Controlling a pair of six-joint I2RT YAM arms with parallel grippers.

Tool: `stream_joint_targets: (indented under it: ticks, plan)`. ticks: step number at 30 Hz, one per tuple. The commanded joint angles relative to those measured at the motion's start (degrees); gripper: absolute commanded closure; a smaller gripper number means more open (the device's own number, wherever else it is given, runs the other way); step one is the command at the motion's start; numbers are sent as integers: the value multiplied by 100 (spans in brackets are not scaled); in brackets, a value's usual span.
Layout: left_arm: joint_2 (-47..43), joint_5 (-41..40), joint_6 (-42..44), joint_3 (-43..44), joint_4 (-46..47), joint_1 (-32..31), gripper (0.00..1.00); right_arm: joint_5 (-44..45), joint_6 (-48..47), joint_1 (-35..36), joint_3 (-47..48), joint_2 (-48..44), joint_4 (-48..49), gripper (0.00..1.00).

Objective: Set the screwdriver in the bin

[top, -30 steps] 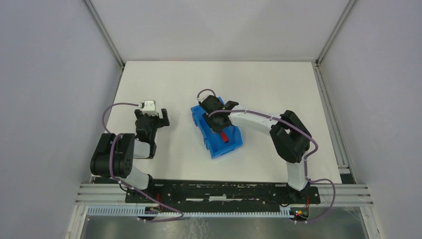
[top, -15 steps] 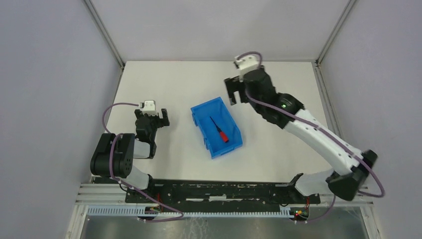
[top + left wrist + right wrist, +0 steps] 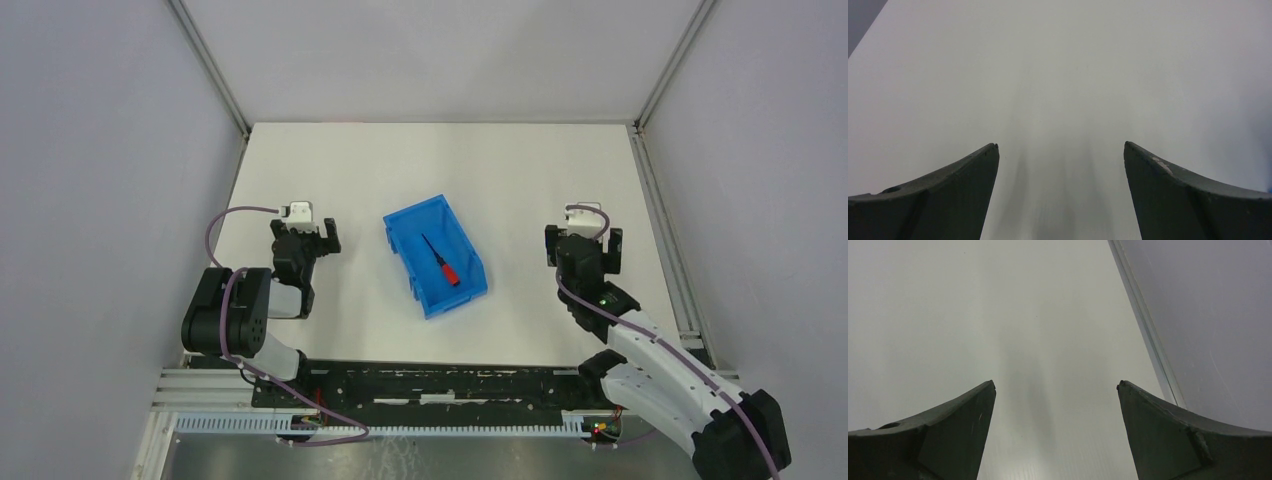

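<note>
The blue bin (image 3: 410, 262) stands near the middle of the white table. Inside it lies the screwdriver (image 3: 441, 262), red handle toward the near right, thin black shaft pointing to the far left. My left gripper (image 3: 306, 235) rests to the left of the bin, open, with only bare table between its fingers (image 3: 958, 185). My right gripper (image 3: 584, 243) sits well to the right of the bin, open and empty; its wrist view shows only white table between the fingers (image 3: 1168, 430). The left wrist view shows a blurred sliver of the bin at its right edge; neither wrist view shows the screwdriver.
A metal frame rail (image 3: 1143, 320) runs along the table's right edge, close to my right gripper. Grey walls (image 3: 110, 150) enclose the table on the left, back and right. The arm bases sit on the black rail (image 3: 440, 385) at the near edge.
My right arm let go of the screwdriver in the bin, swung up toward the back of the table, then folded back to the right side. The left arm has not moved.
</note>
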Motion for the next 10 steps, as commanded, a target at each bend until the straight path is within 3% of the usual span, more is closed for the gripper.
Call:
stream_joint_targets:
  ticks: [1, 10]
  plan:
    - [-64, -18, -183, 22, 221, -6, 0, 492, 464, -21, -512, 61, 753, 2]
    - [-60, -18, -183, 22, 221, -6, 0, 256, 505, -24, -1118, 114, 1335, 2]
